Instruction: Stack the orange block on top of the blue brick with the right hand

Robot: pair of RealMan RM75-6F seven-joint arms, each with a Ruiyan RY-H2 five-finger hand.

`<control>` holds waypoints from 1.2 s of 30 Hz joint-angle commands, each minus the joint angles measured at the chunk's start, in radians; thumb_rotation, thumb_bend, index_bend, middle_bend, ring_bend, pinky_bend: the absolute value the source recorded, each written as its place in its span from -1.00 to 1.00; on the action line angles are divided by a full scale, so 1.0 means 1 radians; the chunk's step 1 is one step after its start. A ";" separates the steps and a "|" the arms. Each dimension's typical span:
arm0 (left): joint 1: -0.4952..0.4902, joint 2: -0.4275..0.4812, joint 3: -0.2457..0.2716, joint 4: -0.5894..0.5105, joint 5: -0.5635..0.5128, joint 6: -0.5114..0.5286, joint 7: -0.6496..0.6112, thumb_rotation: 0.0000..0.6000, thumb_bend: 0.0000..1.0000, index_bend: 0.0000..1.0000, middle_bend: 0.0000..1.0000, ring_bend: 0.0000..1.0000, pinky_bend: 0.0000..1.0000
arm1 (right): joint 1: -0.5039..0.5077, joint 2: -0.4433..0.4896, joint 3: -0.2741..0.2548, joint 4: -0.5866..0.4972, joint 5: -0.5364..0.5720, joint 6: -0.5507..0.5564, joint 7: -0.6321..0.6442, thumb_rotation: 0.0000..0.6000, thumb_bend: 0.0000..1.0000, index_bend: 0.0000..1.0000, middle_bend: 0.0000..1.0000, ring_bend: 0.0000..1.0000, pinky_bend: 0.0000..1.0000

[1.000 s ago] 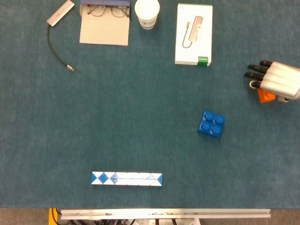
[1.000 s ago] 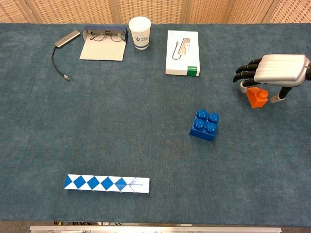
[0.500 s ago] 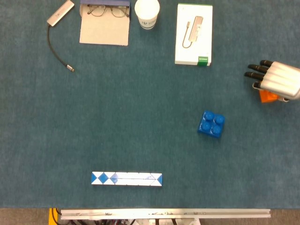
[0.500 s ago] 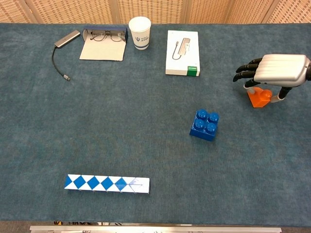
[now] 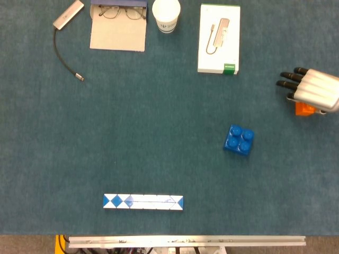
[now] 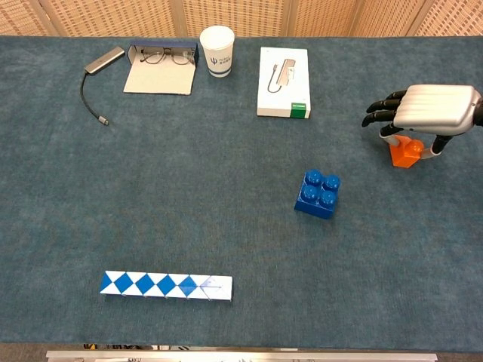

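Beneath right hand's (image 6: 436, 107) fingers (image 6: 381, 110), orange block (image 6: 405, 153).

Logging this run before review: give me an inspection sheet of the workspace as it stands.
Surface: teal cloth table.
Job's things: orange block at right, under the right robot hand; blue brick apart from it, nothing stacked on it.
Clutter: blue-white puzzle bar near front; paper cup, glasses in open case, white adapter box at back.
Robot hands: right robot hand over the block, grip cannot be told; left not in view.
Cables: grey adapter with black cable, back left.
Surroundings: wicker panels behind.
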 commanded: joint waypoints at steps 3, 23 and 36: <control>0.000 0.002 0.000 -0.003 0.001 0.001 -0.001 1.00 -0.57 -0.26 -0.27 -0.35 0.04 | 0.001 -0.003 0.001 -0.001 0.002 -0.007 -0.003 1.00 -0.85 0.06 -0.65 -0.78 -0.51; 0.007 0.005 0.003 -0.005 0.005 0.007 -0.009 1.00 -0.57 -0.26 -0.26 -0.35 0.04 | -0.004 -0.006 0.008 -0.008 0.013 -0.011 0.006 1.00 -0.82 0.38 -0.65 -0.78 -0.51; 0.011 0.009 0.005 -0.010 0.011 0.015 -0.014 1.00 -0.57 -0.26 -0.26 -0.35 0.04 | -0.008 -0.006 0.014 -0.014 0.021 -0.014 0.018 1.00 -0.62 0.40 -0.65 -0.79 -0.51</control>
